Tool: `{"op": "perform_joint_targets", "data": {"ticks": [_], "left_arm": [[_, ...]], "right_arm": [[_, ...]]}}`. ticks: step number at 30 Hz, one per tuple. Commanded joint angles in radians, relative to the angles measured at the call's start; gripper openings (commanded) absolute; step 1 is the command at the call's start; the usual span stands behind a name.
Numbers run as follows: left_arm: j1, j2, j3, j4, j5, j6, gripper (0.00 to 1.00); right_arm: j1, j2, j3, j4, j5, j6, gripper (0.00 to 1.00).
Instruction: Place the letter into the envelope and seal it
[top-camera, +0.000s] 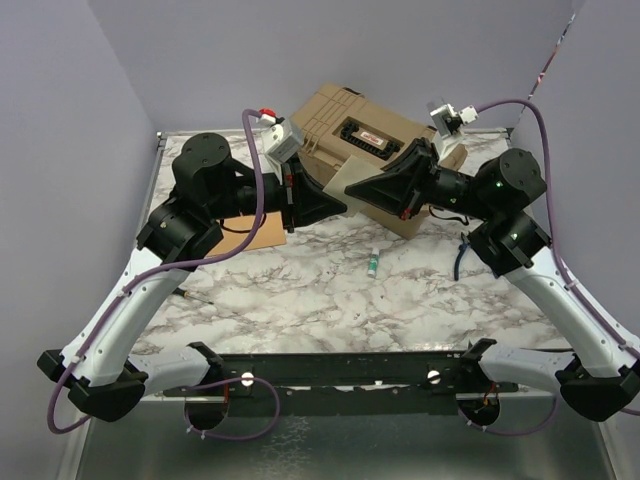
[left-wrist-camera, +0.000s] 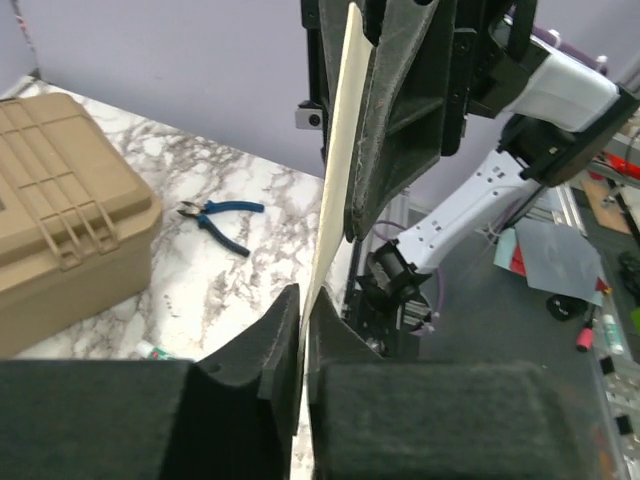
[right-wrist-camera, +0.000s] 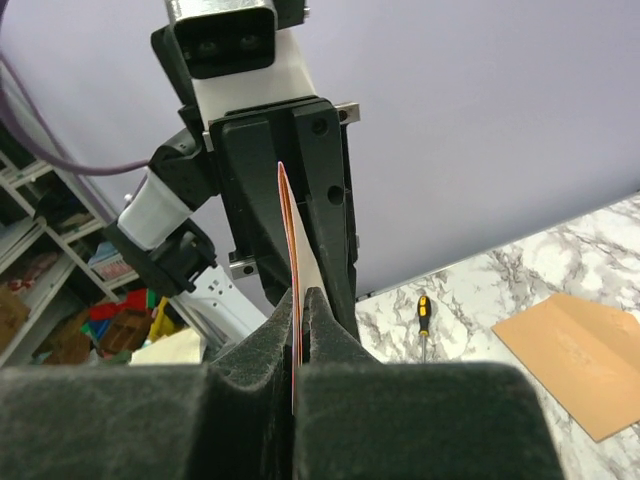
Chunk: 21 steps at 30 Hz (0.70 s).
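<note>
The letter, a pale sheet, is held on edge above the table between both grippers. My left gripper is shut on one edge of it; in the left wrist view the sheet runs up from my shut left gripper into the right gripper's fingers. My right gripper is shut on the opposite edge; in the right wrist view the sheet rises edge-on from my shut right gripper. The orange-brown envelope lies flat on the table under the left arm and also shows in the right wrist view.
A tan hard case stands at the back centre, just behind the grippers. A small tube lies mid-table. Blue-handled pliers lie at the right. A yellow-and-black screwdriver lies near the left arm.
</note>
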Motion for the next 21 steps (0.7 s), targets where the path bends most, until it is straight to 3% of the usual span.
{"op": "perform_joint_targets", "data": {"ticks": [1,8,12,14,17,21], "left_arm": [[0.006,-0.009,0.002,-0.025,0.061,0.022,0.03],[0.006,-0.021,-0.019,0.016,0.081,0.027,0.0],[0.006,-0.043,-0.086,0.199,0.063,-0.111,0.0],[0.007,-0.053,-0.124,0.296,0.037,-0.193,0.0],[0.006,-0.067,-0.199,0.489,-0.013,-0.361,0.0],[0.006,-0.081,-0.276,0.664,-0.03,-0.501,0.0]], "right_arm": [[0.004,-0.001,0.061,-0.048,-0.141,-0.042,0.0],[0.004,-0.001,0.057,-0.052,-0.095,-0.034,0.01],[0.004,-0.03,-0.074,0.174,-0.075,0.052,0.37],[0.004,-0.039,-0.12,0.286,-0.047,0.09,0.48],[0.004,-0.04,-0.162,0.379,0.004,0.134,0.5],[0.004,-0.054,-0.222,0.49,0.086,0.182,0.41]]}}
